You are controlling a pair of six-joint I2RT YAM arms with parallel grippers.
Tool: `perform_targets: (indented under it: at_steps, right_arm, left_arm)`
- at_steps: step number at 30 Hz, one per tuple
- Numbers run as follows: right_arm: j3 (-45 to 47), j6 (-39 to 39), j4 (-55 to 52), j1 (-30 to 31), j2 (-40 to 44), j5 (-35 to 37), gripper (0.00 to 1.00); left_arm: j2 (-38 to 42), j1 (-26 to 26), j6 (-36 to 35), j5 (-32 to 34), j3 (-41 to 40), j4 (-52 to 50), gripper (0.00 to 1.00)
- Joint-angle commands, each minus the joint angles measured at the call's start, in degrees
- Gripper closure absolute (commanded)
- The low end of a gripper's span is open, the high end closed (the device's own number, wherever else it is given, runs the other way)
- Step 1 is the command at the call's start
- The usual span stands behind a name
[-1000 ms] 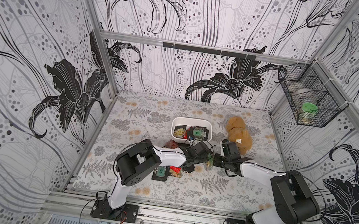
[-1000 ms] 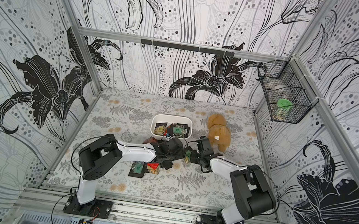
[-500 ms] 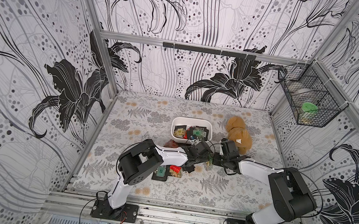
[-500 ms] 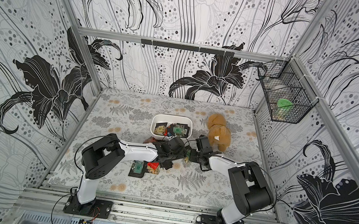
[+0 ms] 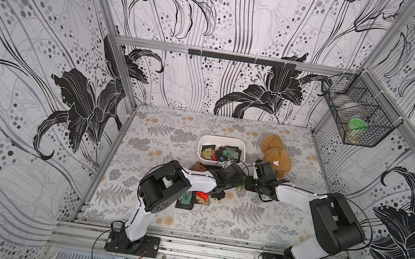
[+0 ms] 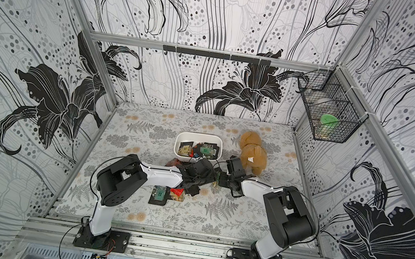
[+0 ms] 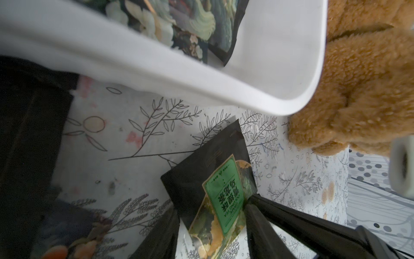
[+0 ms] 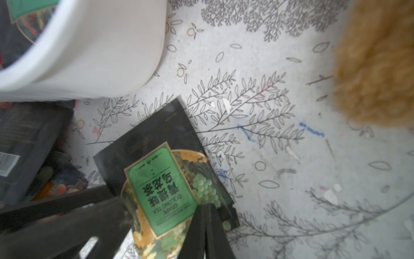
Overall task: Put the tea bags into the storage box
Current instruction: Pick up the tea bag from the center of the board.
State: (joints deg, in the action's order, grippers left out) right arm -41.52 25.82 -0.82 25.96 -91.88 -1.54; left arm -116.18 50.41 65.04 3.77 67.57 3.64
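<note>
A black tea bag (image 8: 156,179) with a green label lies just in front of the white storage box (image 5: 223,139). It also shows in the left wrist view as the tea bag (image 7: 215,190). My left gripper (image 7: 210,213) is open, one finger on each side of this sachet. My right gripper (image 8: 205,207) is shut, its tips resting on the sachet's grape-printed edge, and the sachet shows on both sides of them. In both top views the left gripper (image 5: 234,181) and right gripper (image 5: 248,183) meet tip to tip. Several tea bags (image 5: 221,153) lie in the box.
A tan plush toy (image 5: 274,157) lies right of the box, close to my right wrist. Loose sachets (image 5: 190,198) lie under my left forearm, and another sachet (image 5: 199,166) lies by the box's front left corner. A black wire basket (image 5: 355,121) hangs on the right wall.
Both arms stay almost still, with the grippers together at the sachet in front of the box. My left fingers have drawn in a little around it.
</note>
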Motion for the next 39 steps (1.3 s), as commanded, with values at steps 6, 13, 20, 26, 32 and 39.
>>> perform_targets:
  at_steps: [6, 13, 20, 26, 32, 39]
  right_arm:
    - [-0.5, -1.0, -1.9, -0.2, -1.8, -1.5, 0.92]
    - [-0.6, -1.0, -1.8, -0.2, -2.0, -2.0, 0.93]
    - [-0.3, -1.0, -1.5, -0.2, -1.9, -2.4, 0.93]
    - [0.2, -1.1, -0.6, -0.2, -1.1, -3.0, 0.93]
    - [3.3, -1.2, 2.5, -0.2, 4.1, -3.5, 0.92]
    - [9.4, -0.4, 6.4, -0.2, 16.4, 2.0, 0.92]
  left_arm:
    - [-2.8, 1.1, 1.6, -3.5, -1.8, 1.4, 0.58]
    - [-3.2, 1.4, 1.5, -3.1, -0.7, 1.0, 0.61]
    - [-3.8, 1.5, 1.3, -3.2, 0.6, 0.2, 0.71]
    - [-3.4, 1.5, 0.9, -4.1, 1.2, 0.5, 0.85]
    - [-2.0, 1.5, 0.8, -5.1, -0.3, 1.2, 0.98]
    - [5.1, 1.9, -1.1, -4.9, -5.2, 0.9, 1.00]
